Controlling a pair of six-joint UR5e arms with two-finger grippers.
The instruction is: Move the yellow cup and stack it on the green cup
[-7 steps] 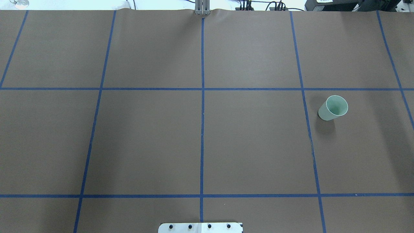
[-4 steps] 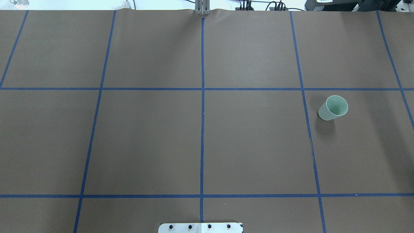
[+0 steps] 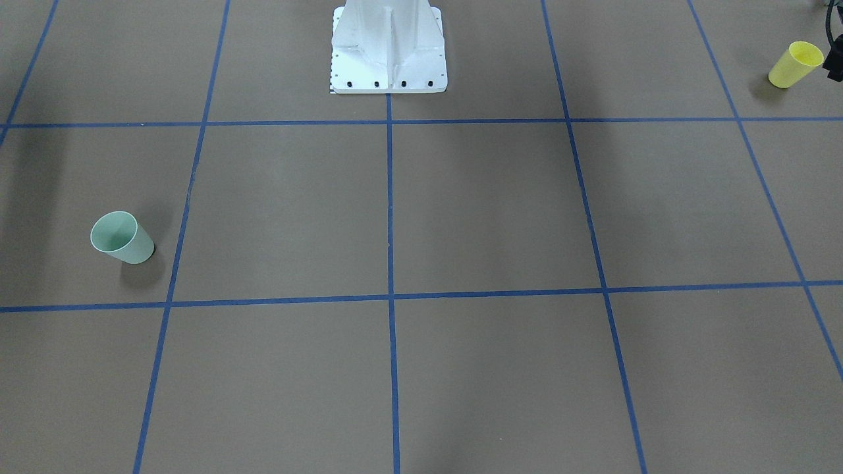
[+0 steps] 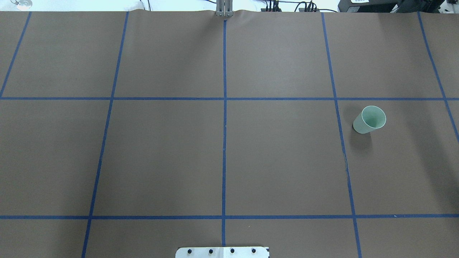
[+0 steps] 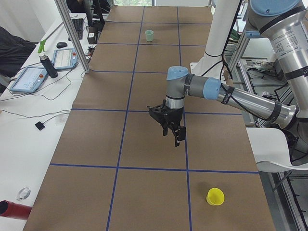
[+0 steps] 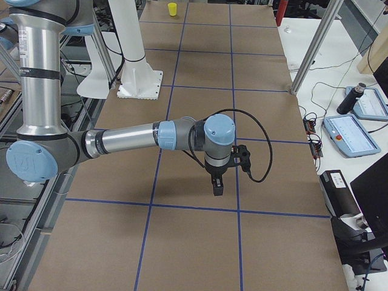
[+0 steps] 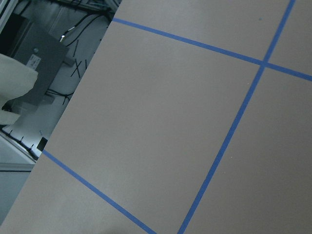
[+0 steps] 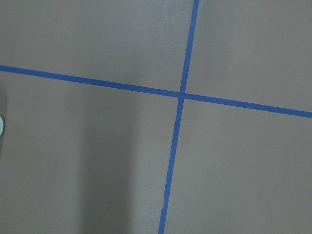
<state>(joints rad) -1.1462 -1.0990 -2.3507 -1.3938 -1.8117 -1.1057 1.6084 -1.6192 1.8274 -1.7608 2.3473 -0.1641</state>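
Note:
The yellow cup (image 3: 795, 64) stands upright near the table's end on my left side, and the exterior left view has the yellow cup (image 5: 215, 196) close to the camera. The green cup (image 4: 369, 120) stands upright on my right side, mouth up and empty. My left gripper (image 5: 176, 138) hangs above the table some way from the yellow cup; it is open. My right gripper (image 6: 217, 189) hangs over the tape grid; I cannot tell if it is open or shut. A sliver of the green cup (image 8: 1, 125) shows at the right wrist view's left edge.
Brown paper with a blue tape grid (image 4: 224, 143) covers the table. The white robot base (image 3: 388, 49) stands at the near edge's middle. A side desk with tablets (image 5: 30, 78) and a spray bottle (image 5: 46, 62) runs along the far side, behind a metal post (image 5: 72, 33).

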